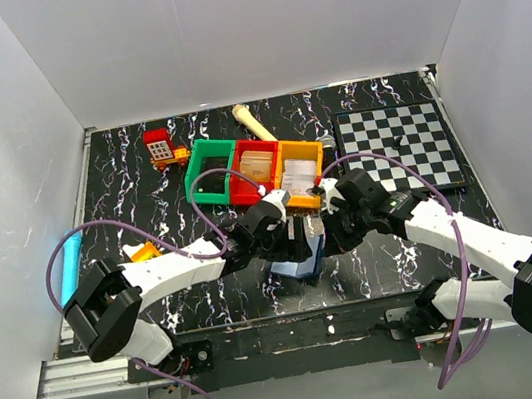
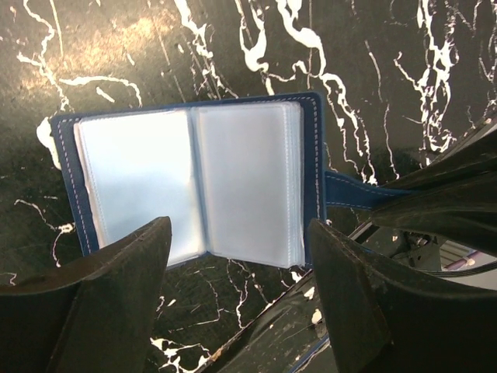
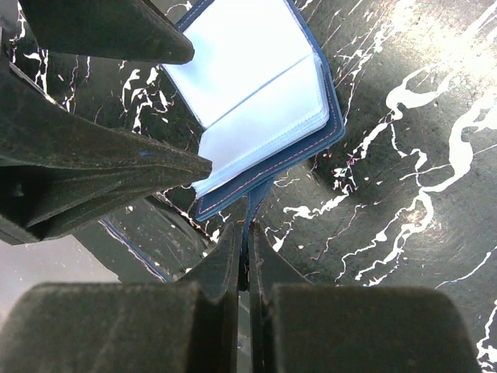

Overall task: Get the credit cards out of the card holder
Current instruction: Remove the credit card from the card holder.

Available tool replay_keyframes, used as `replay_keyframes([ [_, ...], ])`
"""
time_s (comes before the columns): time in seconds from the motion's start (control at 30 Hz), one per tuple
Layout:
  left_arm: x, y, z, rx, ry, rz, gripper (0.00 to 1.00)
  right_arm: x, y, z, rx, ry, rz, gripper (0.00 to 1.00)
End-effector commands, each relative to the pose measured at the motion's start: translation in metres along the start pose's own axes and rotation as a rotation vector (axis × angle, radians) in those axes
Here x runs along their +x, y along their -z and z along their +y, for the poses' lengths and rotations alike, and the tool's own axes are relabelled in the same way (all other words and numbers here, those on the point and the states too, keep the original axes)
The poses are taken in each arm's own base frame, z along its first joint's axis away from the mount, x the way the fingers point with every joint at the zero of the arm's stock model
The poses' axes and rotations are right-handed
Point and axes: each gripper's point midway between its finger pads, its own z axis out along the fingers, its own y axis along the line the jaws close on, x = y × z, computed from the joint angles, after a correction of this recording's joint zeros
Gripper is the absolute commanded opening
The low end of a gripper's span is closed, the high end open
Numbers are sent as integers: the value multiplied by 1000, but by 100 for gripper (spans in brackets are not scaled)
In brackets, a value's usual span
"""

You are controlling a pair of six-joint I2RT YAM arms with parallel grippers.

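1. Location: the small, flat, navy-blue folding card holder [image 2: 194, 183] is spread open, its pale clear plastic sleeves [image 2: 136, 175] facing up. It is held up above the black, white-veined table [image 2: 388, 62] near the front edge, between the two arms.
2. Anchor: the right gripper [image 3: 247, 233] has its jaws pressed together on the navy snap tab [image 2: 353, 192] that sticks out from one side of the holder.
3. Free hand: the left gripper [image 2: 237, 233] hangs over the holder's near edge with its black fingers [image 2: 116, 303] spread wide and nothing between them. Whether they touch the pages cannot be told.
4. Relation: in the left wrist view the holder's long span runs left to right and its spine runs away from the camera. One finger stands before each page, the spine lies midway between them, and the tab points toward the right arm.
5. Judgement: the left arm is nearer the sleeves and unoccupied, so it is probably the one to reach in and draw out the credit cards. No card can be made out inside the sleeves.
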Motion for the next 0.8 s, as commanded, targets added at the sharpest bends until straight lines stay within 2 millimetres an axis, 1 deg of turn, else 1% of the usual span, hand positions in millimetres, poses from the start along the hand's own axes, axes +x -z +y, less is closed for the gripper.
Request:
replay_keyframes([
  [0.0, -17, 4, -16, 40, -39, -35, 71, -15, 8, 11, -34, 34, -31, 1],
  [0.17, -9, -7, -17, 51, -56, 16, 71, -16, 8, 10, -29, 41, -31, 1],
  [0.4, 1, -16, -9, 23, -54, 50, 66, -21, 7, 7, -12, 41, -40, 1],
  [0.57, -4, -14, -5, 1, -56, 26, 64, -22, 5, 7, -12, 44, -29, 1],
  [0.77, -7, -13, 1, -36, -61, 15, 58, -23, 5, 6, -7, 55, -26, 1],
])
